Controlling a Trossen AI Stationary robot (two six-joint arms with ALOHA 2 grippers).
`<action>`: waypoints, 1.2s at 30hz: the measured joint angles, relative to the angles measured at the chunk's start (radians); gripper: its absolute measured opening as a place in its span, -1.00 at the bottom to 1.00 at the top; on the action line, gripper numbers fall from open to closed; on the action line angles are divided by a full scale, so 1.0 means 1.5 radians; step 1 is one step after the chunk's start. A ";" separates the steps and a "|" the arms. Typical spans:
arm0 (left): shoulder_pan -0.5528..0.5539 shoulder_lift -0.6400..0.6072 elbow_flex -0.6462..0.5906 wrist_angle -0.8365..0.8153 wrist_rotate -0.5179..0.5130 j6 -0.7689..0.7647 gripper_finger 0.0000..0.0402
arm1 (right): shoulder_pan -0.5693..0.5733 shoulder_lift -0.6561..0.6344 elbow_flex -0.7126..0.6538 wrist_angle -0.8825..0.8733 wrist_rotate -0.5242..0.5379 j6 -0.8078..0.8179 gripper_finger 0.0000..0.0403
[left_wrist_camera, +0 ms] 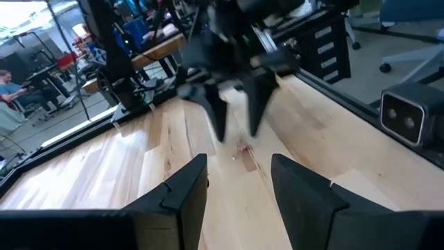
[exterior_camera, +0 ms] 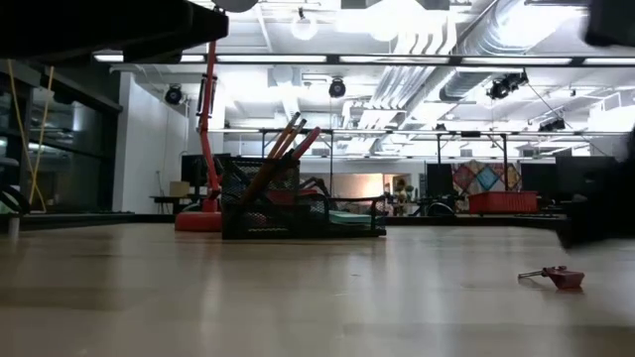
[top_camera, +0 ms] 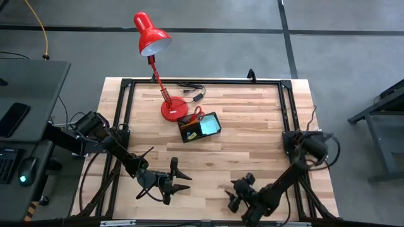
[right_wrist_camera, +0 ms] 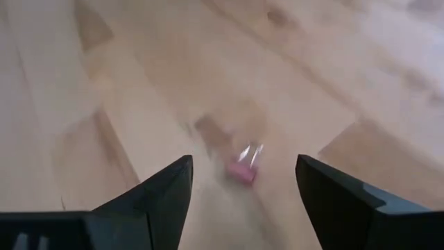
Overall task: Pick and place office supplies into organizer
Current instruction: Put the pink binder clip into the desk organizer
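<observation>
The black organizer (top_camera: pixel 199 126) sits on the table near the red lamp base. It holds red-handled scissors (top_camera: pixel 197 114), a teal pad (top_camera: pixel 207 128) and orange pencils (exterior_camera: pixel 288 139) that lean upward. A tiny pink piece with a metal pin (right_wrist_camera: pixel 243 169) lies on the wood near the table's near edge, also seen as a small red piece (exterior_camera: pixel 556 277). My right gripper (right_wrist_camera: pixel 244 160) is open and hangs just above this piece, one finger on each side, touching nothing. My left gripper (top_camera: pixel 184 178) is open, to the left of it, pointing at my right gripper (left_wrist_camera: pixel 236 133).
The red desk lamp (top_camera: pixel 151 38) stands on its round base (top_camera: pixel 173 108) beside the organizer, with a black cable and plug (top_camera: pixel 192 88) behind it. A black frame (top_camera: pixel 202 81) runs along the table's edges. Bare wood lies between the grippers and the organizer.
</observation>
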 joint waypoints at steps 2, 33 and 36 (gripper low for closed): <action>0.000 0.000 0.000 0.013 -0.007 0.000 -0.24 | 0.010 0.029 0.000 0.023 0.015 0.009 0.21; 0.000 0.000 0.000 0.050 -0.020 0.014 -0.24 | 0.000 0.166 0.005 0.087 0.195 -0.013 0.20; 0.000 0.000 0.000 0.059 -0.019 0.012 -0.24 | 0.001 0.178 0.007 0.084 0.214 -0.022 0.19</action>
